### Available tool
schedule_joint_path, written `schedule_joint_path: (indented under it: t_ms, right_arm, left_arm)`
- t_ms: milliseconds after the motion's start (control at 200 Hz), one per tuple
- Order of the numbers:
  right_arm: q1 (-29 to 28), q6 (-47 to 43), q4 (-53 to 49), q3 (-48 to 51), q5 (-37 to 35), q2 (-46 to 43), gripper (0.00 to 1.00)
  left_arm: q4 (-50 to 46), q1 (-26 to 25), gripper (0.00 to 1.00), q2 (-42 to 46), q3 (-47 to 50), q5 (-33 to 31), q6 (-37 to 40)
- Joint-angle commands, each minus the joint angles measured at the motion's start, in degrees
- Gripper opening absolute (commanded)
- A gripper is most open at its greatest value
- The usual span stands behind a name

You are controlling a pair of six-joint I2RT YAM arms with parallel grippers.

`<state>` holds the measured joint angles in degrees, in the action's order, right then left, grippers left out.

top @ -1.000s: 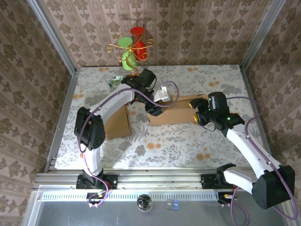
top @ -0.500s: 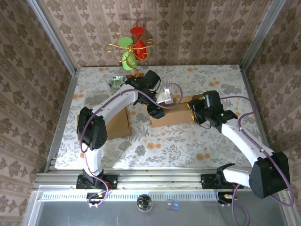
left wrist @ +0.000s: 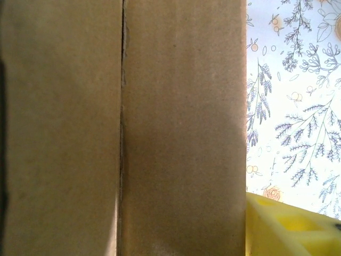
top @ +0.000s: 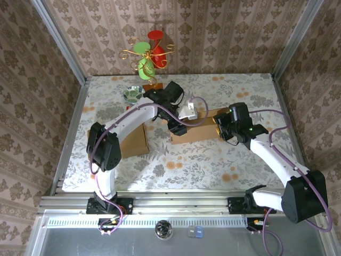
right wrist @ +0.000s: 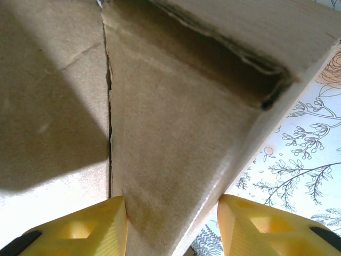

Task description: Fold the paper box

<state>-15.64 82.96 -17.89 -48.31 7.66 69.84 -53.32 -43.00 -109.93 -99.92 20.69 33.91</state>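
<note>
Two hands: one at each end of the paper box (top: 200, 132), on the flowered counter (top: 213, 165).
Paper box: brown cardboard, near mid-counter, its long side running left to right between the hands.
Left hand (top: 178, 127): at the box's left end. In its wrist view, cardboard panels stand close before the camera, and one yellow finger (left wrist: 290, 226) sits just beside the right panel's edge. This hand is partly open.
Right hand (top: 220, 127): at the box's right end. In its wrist view (right wrist: 171, 205) the fingers are spread, with a folded cardboard corner between them. The left finger (right wrist: 80, 229) touches the fold, and a sliver of counter shows beside the right finger (right wrist: 266, 229).
Second cardboard piece (top: 136, 143): on the counter under the left arm, apart from the box.
</note>
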Motion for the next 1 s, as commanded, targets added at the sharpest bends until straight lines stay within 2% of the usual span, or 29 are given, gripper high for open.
schedule_joint_path:
  t_ms: [0, 235, 455, 615, 740, 880, 995]
  right_arm:
    - [-0.2, 1.1, -4.2, 0.5, -1.1, 2.3, 0.46]
    - [-0.2, 1.5, -4.5, 0.3, -0.8, 2.6, 0.45]
    - [-0.2, -1.6, -5.2, -1.4, -0.2, 2.8, 0.44]
    - [0.5, -10.6, -9.0, -6.1, 0.9, 2.9, 0.50]
    - [2.5, -18.4, -11.2, -9.1, 4.9, 2.4, 0.55]
    - [6.6, -31.4, -16.2, -13.1, 7.7, -0.5, 0.56]
    - [10.9, -45.4, -17.9, -15.2, 9.7, -4.0, 0.55]
  left_arm:
    - [1.3, -1.6, 0.61, 0.8, 2.0, 0.8, 1.5]
    - [3.2, -3.0, 0.61, 2.1, 4.0, 0.4, 4.0]
    - [4.9, -2.8, 0.47, 3.0, 5.1, 0.6, 3.6]
    - [4.1, -2.1, 0.45, 3.1, 5.0, 1.5, 3.9]
    - [3.4, -1.8, 0.45, 3.2, 5.2, 1.7, 4.2]
    - [2.5, -1.1, 0.44, 4.0, 5.6, 1.8, 4.8]
    - [1.7, -0.3, 0.44, 5.0, 6.4, 1.6, 5.9]
